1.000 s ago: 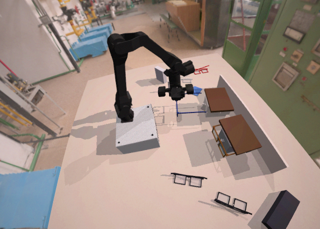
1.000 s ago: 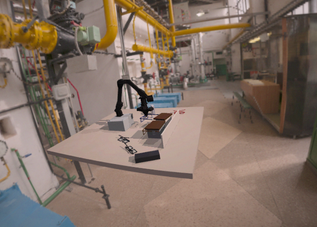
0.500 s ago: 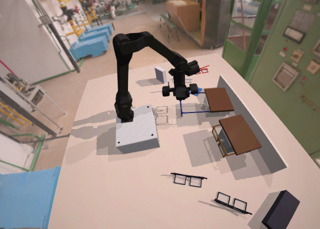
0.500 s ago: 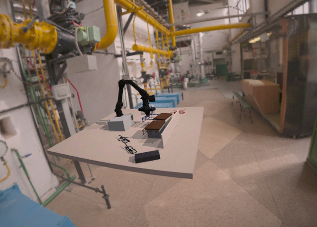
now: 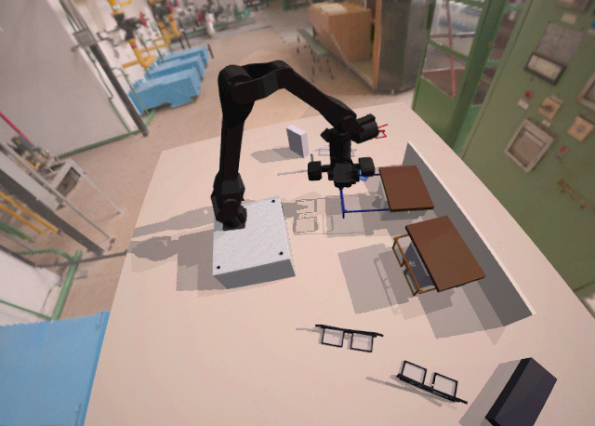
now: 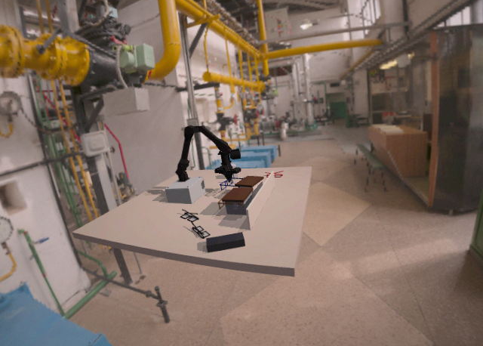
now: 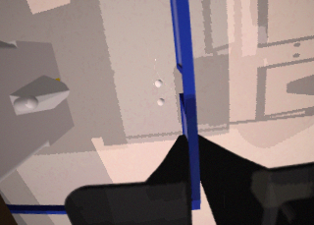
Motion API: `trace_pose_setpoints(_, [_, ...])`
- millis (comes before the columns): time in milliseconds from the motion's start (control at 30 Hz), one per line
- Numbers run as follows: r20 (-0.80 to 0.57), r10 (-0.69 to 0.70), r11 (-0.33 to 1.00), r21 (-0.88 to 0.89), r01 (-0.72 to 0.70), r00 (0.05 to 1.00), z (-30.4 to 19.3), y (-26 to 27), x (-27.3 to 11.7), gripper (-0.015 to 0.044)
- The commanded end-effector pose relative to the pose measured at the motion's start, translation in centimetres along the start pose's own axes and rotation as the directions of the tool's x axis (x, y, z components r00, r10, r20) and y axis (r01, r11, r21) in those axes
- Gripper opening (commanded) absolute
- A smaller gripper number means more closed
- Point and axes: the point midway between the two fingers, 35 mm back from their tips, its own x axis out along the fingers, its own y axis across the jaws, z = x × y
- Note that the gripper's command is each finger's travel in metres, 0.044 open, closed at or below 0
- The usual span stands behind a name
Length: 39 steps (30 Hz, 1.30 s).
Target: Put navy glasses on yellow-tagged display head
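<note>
My gripper point(image 5: 342, 185) point(image 7: 187, 140) is shut on the front bar of the navy glasses point(image 5: 343, 201) point(image 7: 188, 112), near the middle. The glasses hang above the table, in front of the far display head point(image 5: 405, 188) point(image 7: 31, 75), which has a brown top. Its nose point(image 7: 44, 98) and a bit of its yellow tag point(image 7: 58, 80) show in the wrist view. The temples point toward this head; the near temple point(image 5: 364, 211) reaches its near side, the other is partly behind the gripper. The bridge is clear of the nose. The other head point(image 5: 446, 253) point(image 6: 237, 195) wears brown-orange glasses point(image 5: 399, 253).
A grey upright panel point(image 5: 509, 301) point(image 6: 259, 205) stands behind both heads. Two black glasses point(image 5: 347, 339) point(image 5: 429, 381) and a dark case point(image 5: 523, 392) point(image 6: 225, 242) lie nearer the top camera. Red glasses point(image 5: 380, 133), grey glasses point(image 5: 328, 150), a blue item and a pale box point(image 5: 297, 140) are at the far side.
</note>
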Motion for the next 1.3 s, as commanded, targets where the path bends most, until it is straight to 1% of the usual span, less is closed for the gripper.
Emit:
trace_pose_setpoints(0, [0.007,-0.004,1.0,-0.006,0.004,1.0,0.1,0.7,0.2,0.0])
trace_pose_setpoints(1267, [0.008,0.001,1.0,-0.006,-0.001,1.0,0.1,6.3,0.1,0.0])
